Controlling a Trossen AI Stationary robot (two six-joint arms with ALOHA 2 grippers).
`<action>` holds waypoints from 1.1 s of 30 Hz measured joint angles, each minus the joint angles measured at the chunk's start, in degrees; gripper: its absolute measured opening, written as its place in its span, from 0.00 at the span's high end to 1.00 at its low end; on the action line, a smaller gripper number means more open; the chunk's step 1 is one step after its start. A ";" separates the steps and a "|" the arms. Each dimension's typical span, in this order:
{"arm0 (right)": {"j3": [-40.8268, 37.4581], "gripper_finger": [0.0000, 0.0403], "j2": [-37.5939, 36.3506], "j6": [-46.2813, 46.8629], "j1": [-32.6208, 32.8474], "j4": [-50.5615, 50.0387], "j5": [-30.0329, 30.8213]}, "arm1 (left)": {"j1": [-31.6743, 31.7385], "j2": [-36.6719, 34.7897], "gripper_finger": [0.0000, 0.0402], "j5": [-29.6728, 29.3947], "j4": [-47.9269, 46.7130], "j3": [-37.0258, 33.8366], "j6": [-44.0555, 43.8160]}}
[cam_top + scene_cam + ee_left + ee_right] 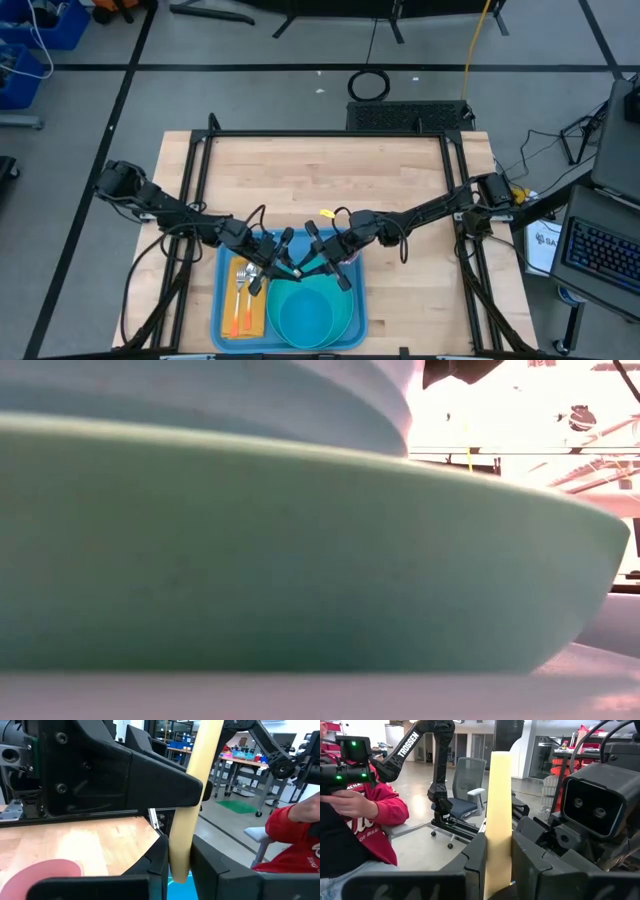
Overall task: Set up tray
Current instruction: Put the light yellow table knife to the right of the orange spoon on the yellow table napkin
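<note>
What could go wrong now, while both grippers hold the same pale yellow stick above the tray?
1. Left gripper and right gripper both clamp the pale yellow stick; pulling apart might bend or drop it.
2. The arms meet closely over the tray; they might collide or bump the turquoise plate.

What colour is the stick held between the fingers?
Pale yellow stick; right wrist view shows it best.

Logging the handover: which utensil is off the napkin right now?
The yellow handle, clamped by the left gripper and right gripper together; the fork and orange utensils lie on the napkin.
</note>
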 joint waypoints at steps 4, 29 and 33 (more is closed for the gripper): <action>0.00 0.87 0.00 0.09 0.00 -0.02 0.05 | -0.09 0.00 0.86 -0.01 -0.02 0.00 -0.25; -0.09 0.61 -1.83 0.84 0.13 0.77 3.07 | -4.12 -0.04 0.86 -5.36 0.79 -0.04 -3.42; -0.07 0.61 -4.05 -2.84 -0.02 0.44 4.01 | -4.93 -0.04 0.86 -6.39 0.81 -0.04 -4.89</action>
